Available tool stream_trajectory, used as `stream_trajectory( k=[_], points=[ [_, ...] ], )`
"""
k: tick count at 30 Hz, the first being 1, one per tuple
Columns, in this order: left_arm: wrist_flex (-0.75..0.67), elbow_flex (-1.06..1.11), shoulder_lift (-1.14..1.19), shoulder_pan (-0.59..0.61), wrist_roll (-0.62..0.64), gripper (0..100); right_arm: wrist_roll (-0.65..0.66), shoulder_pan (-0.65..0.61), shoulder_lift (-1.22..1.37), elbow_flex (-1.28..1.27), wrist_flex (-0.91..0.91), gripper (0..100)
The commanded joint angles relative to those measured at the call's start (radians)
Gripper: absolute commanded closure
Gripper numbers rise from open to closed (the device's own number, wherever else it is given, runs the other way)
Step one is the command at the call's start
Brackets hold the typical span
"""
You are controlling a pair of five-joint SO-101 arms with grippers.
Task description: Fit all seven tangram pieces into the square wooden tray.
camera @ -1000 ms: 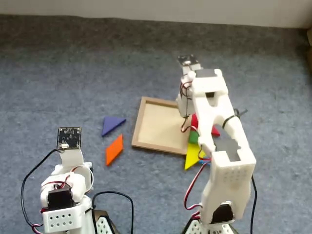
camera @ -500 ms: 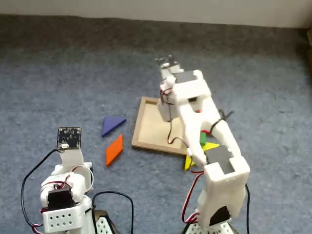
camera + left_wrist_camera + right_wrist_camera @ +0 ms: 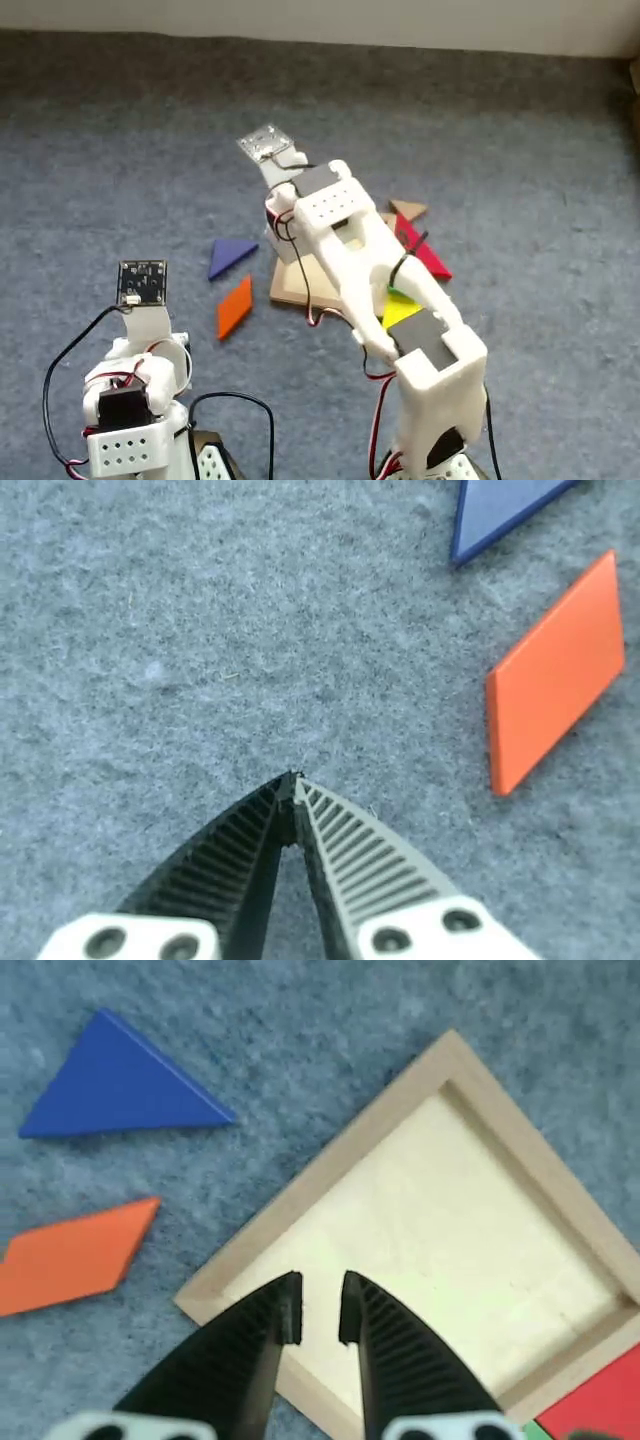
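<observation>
The right fingers (image 3: pixel 296 1312) have swung from the three o'clock side of the square wooden tray (image 3: pixel 330 1150) to its nine o'clock side and are slightly parted, holding nothing. The blue triangle piece (image 3: pixel 120 1085) and orange parallelogram piece (image 3: pixel 75 1255) lie at the tray's nine o'clock. The left fingers (image 3: pixel 291 785) are closed on nothing above the grey carpet (image 3: pixel 150 630).

soft, even light, carpet (image 3: pixel 150 120) dimmer toward its far edge; shadows faint and soft-edged

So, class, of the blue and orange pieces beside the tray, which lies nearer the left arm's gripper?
The orange parallelogram: four-sided, and closer to the left gripper than the blue triangle, which lies beyond it.
</observation>
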State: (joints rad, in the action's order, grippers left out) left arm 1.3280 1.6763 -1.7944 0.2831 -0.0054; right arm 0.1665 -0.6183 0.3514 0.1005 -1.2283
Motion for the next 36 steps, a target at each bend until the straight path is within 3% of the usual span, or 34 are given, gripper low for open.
stream_trajectory(
  k=[1, 10, 24, 36],
  points=[
    [0.005, 0.019, -0.027, 0.007, -0.003, 99, -0.012, -0.012, 0.045, 0.024, 0.039, 92.9],
    [0.005, 0.019, -0.027, 0.007, -0.003, 99, -0.012, -0.010, 0.177, 0.147, 0.035, 92.9],
    [0.005, 0.019, -0.027, 0.007, -0.003, 99, -0.012, -0.171, 0.197, 0.246, 0.025, 92.9],
    [0.005, 0.019, -0.027, 0.007, -0.003, 99, -0.006, -0.091, -0.015, 0.308, -0.306, 92.9]
  ],
)
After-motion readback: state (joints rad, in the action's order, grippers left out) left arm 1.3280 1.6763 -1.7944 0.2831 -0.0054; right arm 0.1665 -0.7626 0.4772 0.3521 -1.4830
